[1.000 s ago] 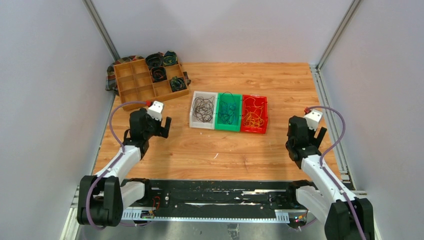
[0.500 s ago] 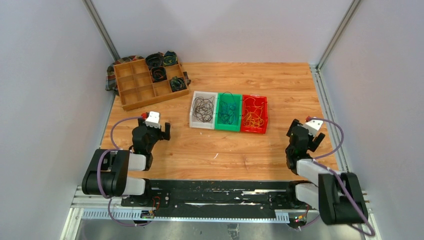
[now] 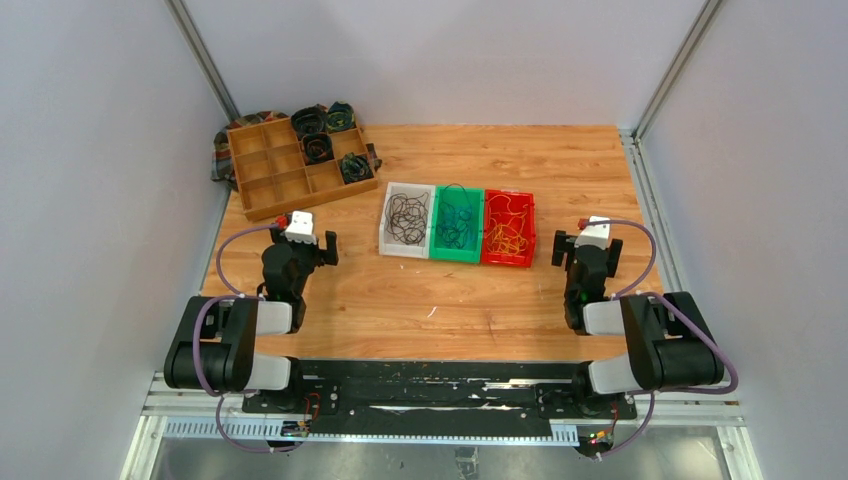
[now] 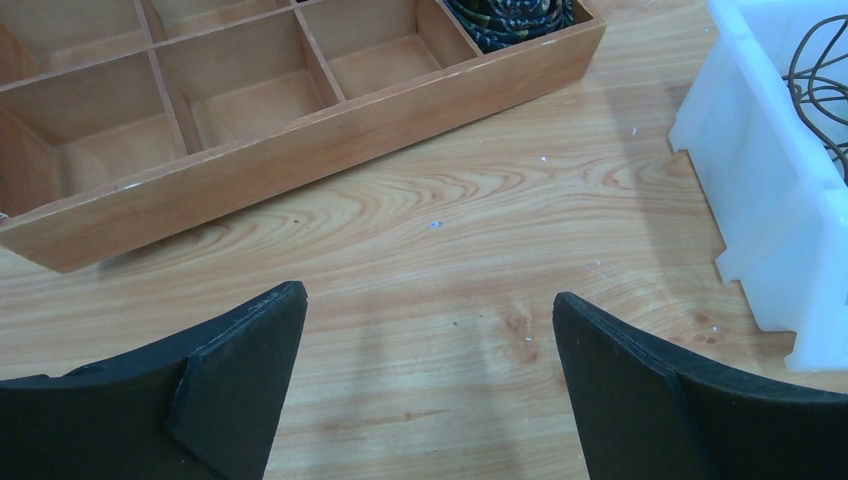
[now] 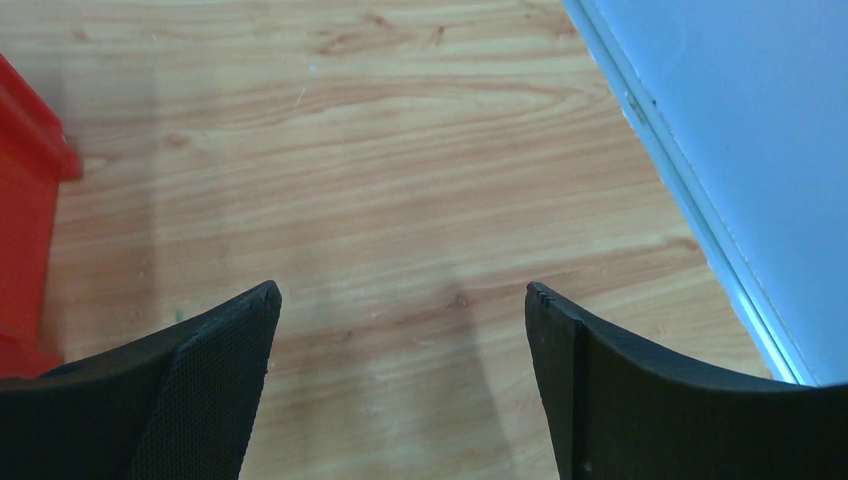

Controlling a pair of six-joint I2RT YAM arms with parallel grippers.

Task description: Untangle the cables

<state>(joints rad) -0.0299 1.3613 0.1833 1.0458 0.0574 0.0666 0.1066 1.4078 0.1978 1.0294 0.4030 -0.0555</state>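
Observation:
The cables lie sorted in three bins at the table's middle: black ones (image 3: 407, 217) in the white bin (image 3: 391, 246), blue ones (image 3: 458, 222) in the green bin (image 3: 455, 255), yellow-orange ones (image 3: 508, 233) in the red bin (image 3: 506, 261). My left gripper (image 3: 303, 251) is open and empty, low over the wood left of the white bin (image 4: 770, 190); a black cable (image 4: 820, 85) shows in that bin. My right gripper (image 3: 586, 250) is open and empty over bare wood right of the red bin (image 5: 25, 200).
A wooden divided tray (image 3: 262, 183) with dark coiled bundles (image 3: 318, 121) stands at the back left on a cloth; its front wall (image 4: 330, 135) is just ahead of my left gripper. A metal rail (image 5: 690, 190) and grey wall run along the right.
The left gripper has moved only a little, and the right one has come down. The left gripper now points at the tray, the right gripper has swung inward beside the red bin. The cables have not moved.

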